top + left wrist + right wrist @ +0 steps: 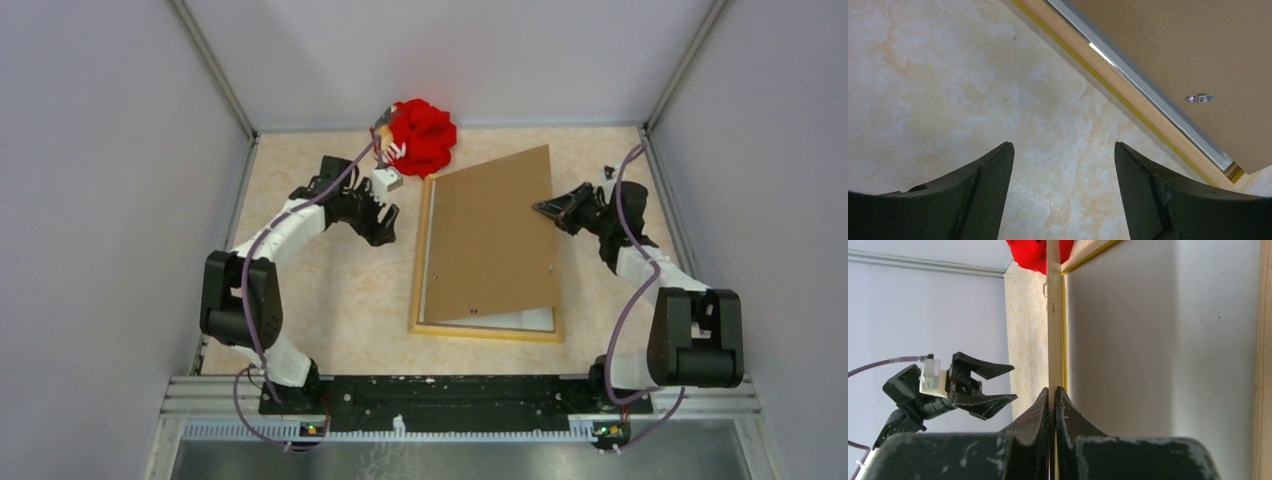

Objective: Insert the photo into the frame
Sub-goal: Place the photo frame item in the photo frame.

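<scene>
Right wrist view shows you the right gripper (1054, 390) clamped on the edge of the brown backing board (1054, 315), tilted over the frame (480, 331). Your left gripper (1063, 147) hangs spread wide beside it.

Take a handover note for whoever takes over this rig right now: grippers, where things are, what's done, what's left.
Left gripper: open, empty, above the table beside the left rail of the frame.
Right gripper: shut on the right edge of the backing board, which sits skewed and tilted over the frame.
Done: frame lies reverse side up.
The photo is not identifiable; only a pale surface shows under the board.
Left: confirm the photo is seated, then square and lower the board.
</scene>
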`<state>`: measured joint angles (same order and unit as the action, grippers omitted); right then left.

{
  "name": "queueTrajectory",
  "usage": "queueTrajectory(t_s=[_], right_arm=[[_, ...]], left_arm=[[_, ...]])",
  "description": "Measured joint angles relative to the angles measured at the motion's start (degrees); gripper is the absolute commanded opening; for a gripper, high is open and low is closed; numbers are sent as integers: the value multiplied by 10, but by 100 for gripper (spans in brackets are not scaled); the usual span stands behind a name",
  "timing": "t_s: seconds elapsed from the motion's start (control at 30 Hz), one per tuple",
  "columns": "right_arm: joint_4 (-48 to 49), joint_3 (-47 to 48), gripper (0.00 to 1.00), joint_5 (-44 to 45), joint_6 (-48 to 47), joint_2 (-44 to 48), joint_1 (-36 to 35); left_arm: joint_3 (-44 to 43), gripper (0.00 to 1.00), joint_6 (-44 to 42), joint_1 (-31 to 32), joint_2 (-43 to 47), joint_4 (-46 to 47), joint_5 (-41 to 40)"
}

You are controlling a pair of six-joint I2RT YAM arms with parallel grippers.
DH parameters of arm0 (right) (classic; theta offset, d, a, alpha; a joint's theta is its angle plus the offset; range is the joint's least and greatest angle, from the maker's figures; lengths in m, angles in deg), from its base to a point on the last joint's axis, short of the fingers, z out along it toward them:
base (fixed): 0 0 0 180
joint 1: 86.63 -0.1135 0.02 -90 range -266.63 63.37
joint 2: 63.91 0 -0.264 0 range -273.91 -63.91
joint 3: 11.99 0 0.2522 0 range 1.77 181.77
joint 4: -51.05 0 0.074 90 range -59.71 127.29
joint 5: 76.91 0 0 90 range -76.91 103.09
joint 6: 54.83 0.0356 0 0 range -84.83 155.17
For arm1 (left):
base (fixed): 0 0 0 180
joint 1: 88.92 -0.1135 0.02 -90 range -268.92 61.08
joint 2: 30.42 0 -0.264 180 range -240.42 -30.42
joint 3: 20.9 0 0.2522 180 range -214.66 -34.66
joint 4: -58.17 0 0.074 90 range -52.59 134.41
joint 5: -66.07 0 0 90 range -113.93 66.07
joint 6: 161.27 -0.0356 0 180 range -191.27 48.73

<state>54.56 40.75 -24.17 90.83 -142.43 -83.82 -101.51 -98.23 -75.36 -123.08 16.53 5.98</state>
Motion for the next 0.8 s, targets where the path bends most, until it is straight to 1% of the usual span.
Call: queueTrajectory(t_s=[0.4, 0.8], right_arm=[[21, 0, 0, -7, 8, -37, 0], [44, -7, 0, -14, 12, -51, 0]], left_arm=[[0, 78, -2, 5, 0, 0, -2], [0, 77, -11, 8, 4, 0, -9]])
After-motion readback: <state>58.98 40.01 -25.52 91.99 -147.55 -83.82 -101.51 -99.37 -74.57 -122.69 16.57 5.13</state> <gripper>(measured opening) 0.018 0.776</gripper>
